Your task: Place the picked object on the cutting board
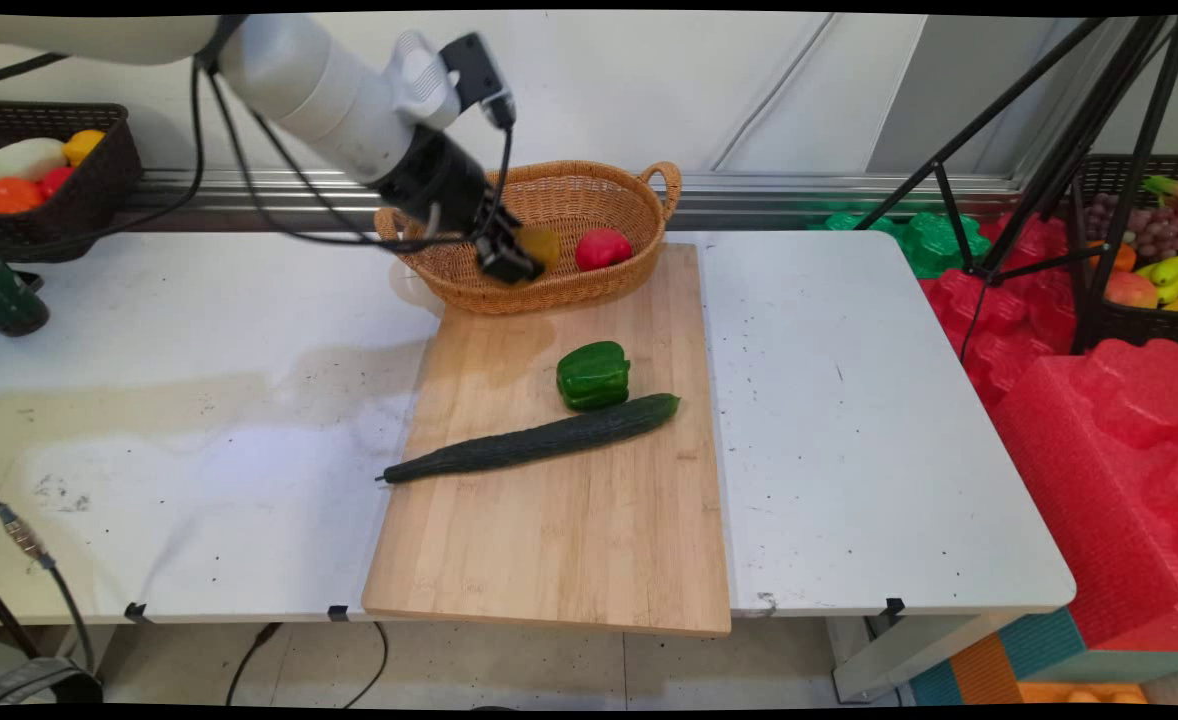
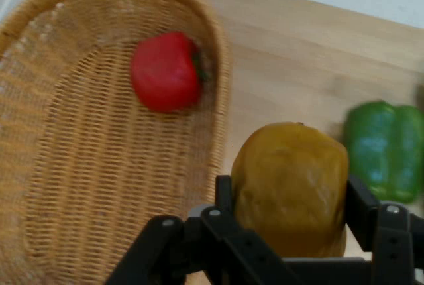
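Observation:
My gripper [image 1: 517, 258] [image 2: 289, 202] is shut on a yellow-orange bell pepper [image 1: 540, 243] [image 2: 290, 182] and holds it above the near rim of a woven basket [image 1: 509, 205] [image 2: 79, 185]. A red pepper [image 1: 602, 248] [image 2: 165, 71] lies inside the basket on its right side. On the wooden cutting board [image 1: 569, 520] [image 2: 298, 66] in front of the basket sit a green bell pepper [image 1: 593, 374] [image 2: 385, 149] and, just nearer, a long dark cucumber [image 1: 534, 440] lying slantwise.
A dark basket [image 1: 89, 190] of fruit stands at the back left of the white table [image 1: 849, 430]. Red foam blocks [image 1: 1109, 440], a black tripod [image 1: 1069, 160] and another fruit basket [image 1: 1149, 270] crowd the right side. Black cables [image 1: 249, 170] hang from the arm.

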Robot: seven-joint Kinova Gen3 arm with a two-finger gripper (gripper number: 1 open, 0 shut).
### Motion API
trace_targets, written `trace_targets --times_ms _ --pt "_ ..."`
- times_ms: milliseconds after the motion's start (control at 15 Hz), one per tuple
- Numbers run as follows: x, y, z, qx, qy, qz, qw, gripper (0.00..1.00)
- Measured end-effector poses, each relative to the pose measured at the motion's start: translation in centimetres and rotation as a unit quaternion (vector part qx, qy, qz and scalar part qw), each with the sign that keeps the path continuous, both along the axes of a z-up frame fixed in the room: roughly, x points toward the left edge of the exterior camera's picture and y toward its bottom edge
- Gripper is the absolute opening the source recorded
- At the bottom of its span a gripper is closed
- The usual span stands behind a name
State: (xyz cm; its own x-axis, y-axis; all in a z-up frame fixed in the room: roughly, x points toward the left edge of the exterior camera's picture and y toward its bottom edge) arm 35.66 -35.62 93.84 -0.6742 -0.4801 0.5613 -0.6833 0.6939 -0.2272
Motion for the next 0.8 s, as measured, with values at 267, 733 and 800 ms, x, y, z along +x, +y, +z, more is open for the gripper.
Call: trace_targets --times_ms 267,733,800 --pt "-0.8 3.7 -0.6 0.022 0.004 -0.017 0.9996 0.0" --pt "-2.1 4.5 -2.9 0.043 -0.007 -0.015 0.9989 0.0" --pt "-2.1 4.2 -3.5 0.046 -0.011 -0.009 0.9988 0.0"
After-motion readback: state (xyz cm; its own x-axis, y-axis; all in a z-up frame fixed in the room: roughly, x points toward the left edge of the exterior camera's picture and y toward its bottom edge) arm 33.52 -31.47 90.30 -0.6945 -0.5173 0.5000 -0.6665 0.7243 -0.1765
